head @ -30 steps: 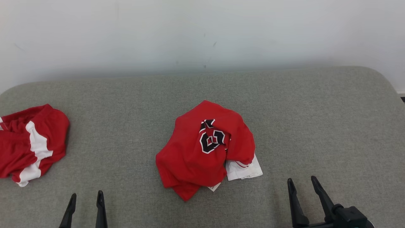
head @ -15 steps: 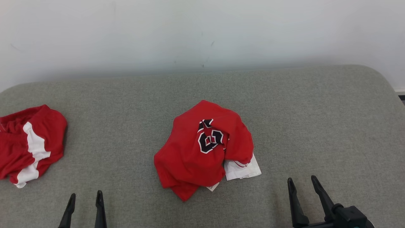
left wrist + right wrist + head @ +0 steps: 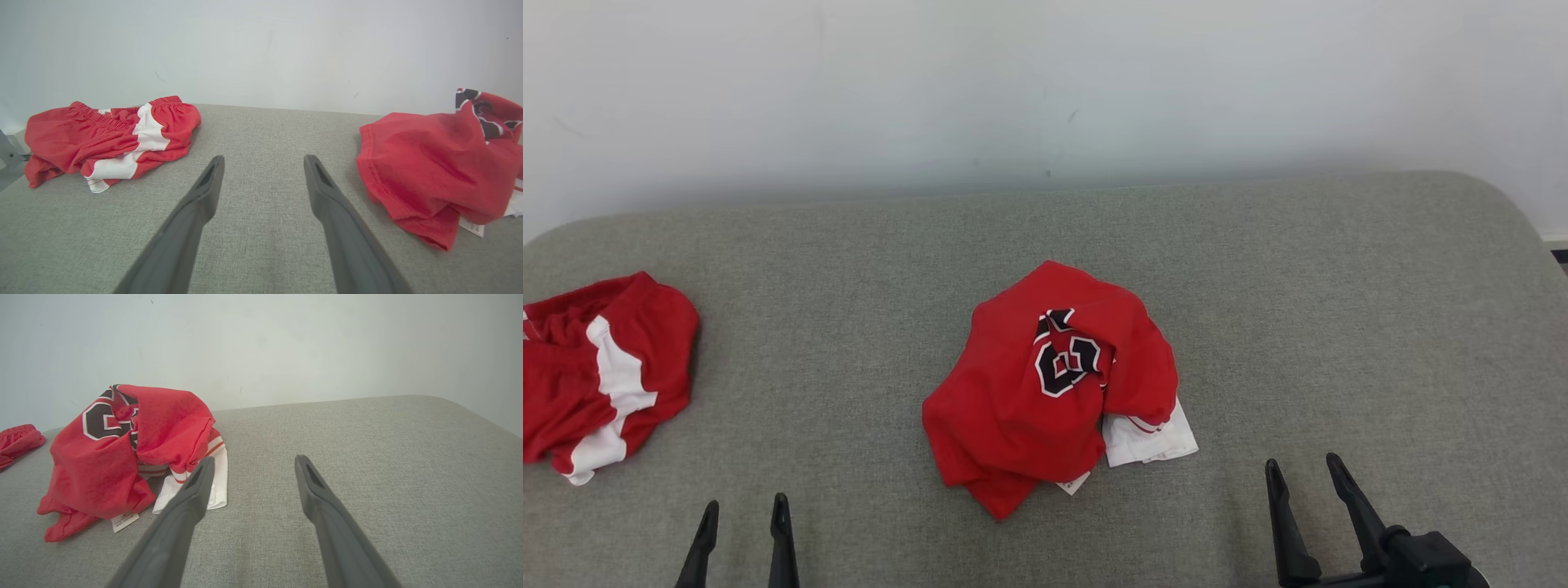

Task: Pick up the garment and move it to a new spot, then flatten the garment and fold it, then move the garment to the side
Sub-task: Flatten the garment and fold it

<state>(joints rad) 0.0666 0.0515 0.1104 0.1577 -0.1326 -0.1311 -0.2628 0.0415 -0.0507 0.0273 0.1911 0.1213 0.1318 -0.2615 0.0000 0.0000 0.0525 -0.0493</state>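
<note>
A crumpled red garment (image 3: pixel 1029 400) with a black-and-white number and white trim lies bunched in the middle of the grey padded surface (image 3: pixel 1298 310). It appears at the right in the left wrist view (image 3: pixel 425 163) and at the left in the right wrist view (image 3: pixel 122 457). My left gripper (image 3: pixel 745 511) is open near the front edge, left of the garment, with nothing between its fingers (image 3: pixel 261 161). My right gripper (image 3: pixel 1303 469) is open at the front right, apart from the garment, also holding nothing (image 3: pixel 253 461).
A second red piece of clothing with a white stripe (image 3: pixel 596 371) lies crumpled at the surface's left edge, also seen in the left wrist view (image 3: pixel 110 134). A pale wall (image 3: pixel 1045 82) runs behind the surface. Bare grey padding stretches to the right.
Both grippers stay open in place and the garment has not moved. The head camera wobbled slightly, shifting the whole picture.
</note>
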